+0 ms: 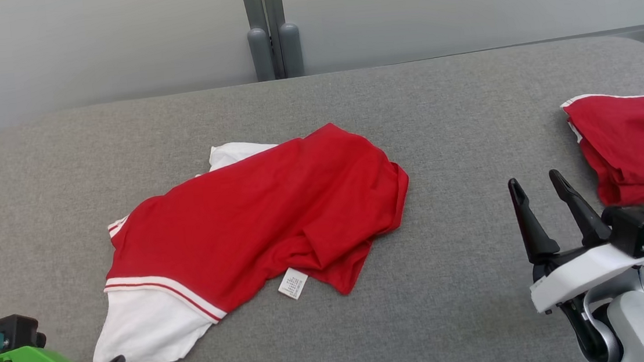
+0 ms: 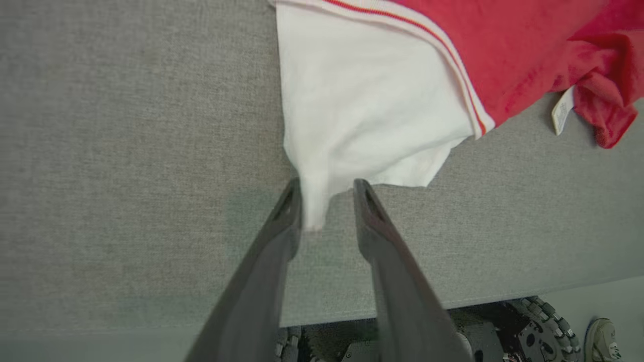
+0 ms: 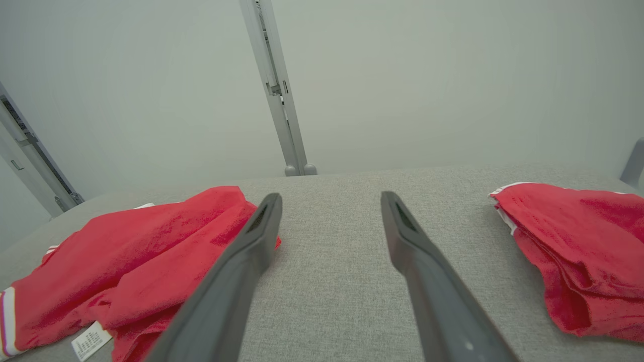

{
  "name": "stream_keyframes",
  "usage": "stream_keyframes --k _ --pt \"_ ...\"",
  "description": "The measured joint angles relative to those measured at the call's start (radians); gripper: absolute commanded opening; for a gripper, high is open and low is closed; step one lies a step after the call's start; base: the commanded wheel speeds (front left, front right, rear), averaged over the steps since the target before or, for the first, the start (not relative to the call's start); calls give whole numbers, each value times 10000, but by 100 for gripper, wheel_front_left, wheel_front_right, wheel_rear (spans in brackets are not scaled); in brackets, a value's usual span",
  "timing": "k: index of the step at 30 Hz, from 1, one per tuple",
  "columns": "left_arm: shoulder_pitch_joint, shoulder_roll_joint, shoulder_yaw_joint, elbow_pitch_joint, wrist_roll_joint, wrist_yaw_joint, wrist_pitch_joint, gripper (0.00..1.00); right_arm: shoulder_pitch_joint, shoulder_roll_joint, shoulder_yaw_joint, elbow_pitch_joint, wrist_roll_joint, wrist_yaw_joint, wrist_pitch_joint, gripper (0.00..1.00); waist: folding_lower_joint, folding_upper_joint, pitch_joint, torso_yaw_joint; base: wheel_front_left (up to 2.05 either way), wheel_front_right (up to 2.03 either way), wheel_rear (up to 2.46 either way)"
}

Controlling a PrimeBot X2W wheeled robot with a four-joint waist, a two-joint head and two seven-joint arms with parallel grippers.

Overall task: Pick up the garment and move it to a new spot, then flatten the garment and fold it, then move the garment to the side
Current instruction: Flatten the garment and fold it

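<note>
Centre frame, on grey woven worktop (image 1: 407,92): crumpled red-and-white garment (image 1: 255,222). Left gripper (image 2: 326,185) spread around its white corner; right gripper (image 1: 534,179) also spread.

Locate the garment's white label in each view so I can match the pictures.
Head view: label low centre, at the red garment's near edge.
Left wrist view: label far right, upper part, beside a red fold.
Right wrist view: label in the bottom left corner.
Shared landmark: the white stripe along the garment's hem.
</note>
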Motion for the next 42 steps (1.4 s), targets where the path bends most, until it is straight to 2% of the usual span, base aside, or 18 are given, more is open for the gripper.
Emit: stream_keyframes --k 5,10,14,19,23,31,35,42 --pt "-6 90 140 -314 1072 19 -1540 100 3 2 84 -82 0 0 90 100 0 0 -134 21 0 0 0" --pt "81 -56 725 -1356 2351 1066 -4075 100 176 8 71 -196 2 0 105 100 0 0 -256 54 0 0 0" --pt "535 -742 803 -2232 3129 1894 -5770 100 406 36 148 -226 44 0 128 100 0 0 -359 93 0 0 0" --pt "780 -1570 466 -2782 4040 2485 -6922 100 490 44 520 -280 169 0 382 100 0 0 -384 284 0 0 0" --pt "799 -2284 56 -2959 4334 2387 -7191 100 557 54 1187 -153 545 -2 1193 100 0 0 -374 601 0 0 0" --pt "515 -2863 -612 -2165 4638 1864 -7242 100 -23 90 2652 441 1565 -2 3632 100 0 0 -287 1528 0 0 0" --pt "331 -3112 -767 -1866 4665 1689 -7256 100 -287 159 2834 947 1701 -2 4393 100 0 0 -221 2072 0 0 0" --pt "125 -3396 -917 -1425 4727 1425 -7327 100 -631 430 2508 1762 1488 -2 4892 100 0 0 -75 2945 0 0 0"
